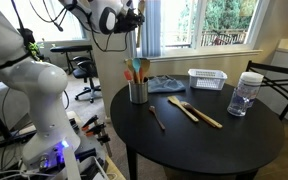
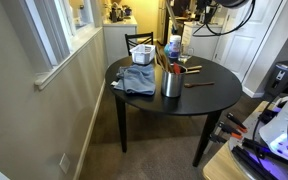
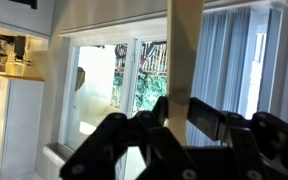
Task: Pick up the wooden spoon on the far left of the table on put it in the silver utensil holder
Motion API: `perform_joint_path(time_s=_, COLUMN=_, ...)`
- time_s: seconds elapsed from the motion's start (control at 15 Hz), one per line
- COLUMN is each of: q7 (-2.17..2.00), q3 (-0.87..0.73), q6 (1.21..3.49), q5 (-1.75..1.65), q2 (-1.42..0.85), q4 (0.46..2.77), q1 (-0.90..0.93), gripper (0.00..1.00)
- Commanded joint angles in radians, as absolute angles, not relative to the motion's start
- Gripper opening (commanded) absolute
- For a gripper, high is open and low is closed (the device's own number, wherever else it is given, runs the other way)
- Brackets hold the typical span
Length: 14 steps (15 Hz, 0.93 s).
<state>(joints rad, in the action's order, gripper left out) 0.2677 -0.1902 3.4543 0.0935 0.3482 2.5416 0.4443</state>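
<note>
End effector: the end effector point(image 3: 181, 118) is clenched on the pale handle of the wooden spoon point(image 3: 179, 50), which rises straight up from between the fingers in the wrist view.
Pose: it is raised well above the desk point(image 1: 209, 140) and faces sideways toward the window, not downward.
Spoon axis: upright. In an exterior view the spoon hangs as a vertical bar beneath the wrist.
Holder direction: the utensil holder point(image 1: 138, 93) stands below the spoon's lower end, near the desk edge on the robot's side.
Gap: the spoon's lower end is clear of the holder's rim and looks to sit just above the orange and teal utensils point(image 1: 136, 70) already in it.
Depth check: the line-up over the mouth shows in that one view only. Where the holder point(image 2: 172, 84) shows from the other side, the spoon is too hard to pick out.
Coming move: probably a straight descent with the handle kept upright.
Risk: the tip may catch on the rim or on the utensils inside.
Further out: other spoons point(image 1: 184, 108) lie flat on the desk. A white basket point(image 1: 207, 78) and a clear jar point(image 1: 244, 95) stand well apart from the holder.
</note>
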Motion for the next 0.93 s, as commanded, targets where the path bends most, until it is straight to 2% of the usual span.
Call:
perform_joint_path(time_s=0.0, q7=0.24, q3=-0.2, q6=3.454, q5=0.093, q2=0.368, q4=2.559, q1=0.454, gripper=0.1)
perform_joint_path(time_s=0.87, q7=0.219, q3=-0.206, q6=3.454, q5=0.119, q2=0.317, q4=2.671, q1=0.46, gripper=0.1)
